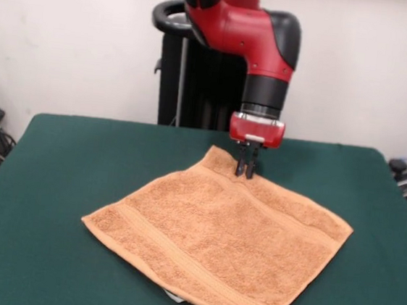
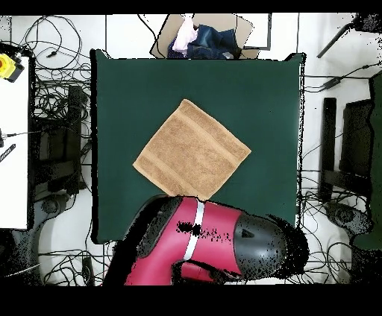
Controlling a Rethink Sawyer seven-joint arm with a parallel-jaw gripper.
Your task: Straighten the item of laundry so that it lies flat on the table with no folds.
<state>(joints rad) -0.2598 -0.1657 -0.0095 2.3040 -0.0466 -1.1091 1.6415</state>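
towel (image 1: 219,245) flat, diamond-wise on table (image 1: 63,174) | white label under near edge | hand (image 1: 245,173) pinching far corner

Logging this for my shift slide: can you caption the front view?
Red arm's claw pressed down at the far corner of an orange towel lying spread out on the green table.

Cardboard box (image 2: 203,36) w/ blue and pale clothes inside, just past the far edge in overhead view. Tangled cables (image 2: 52,97) on floor both sides. Yellow object (image 2: 7,67) at top-left corner. White wall (image 1: 70,36) behind.
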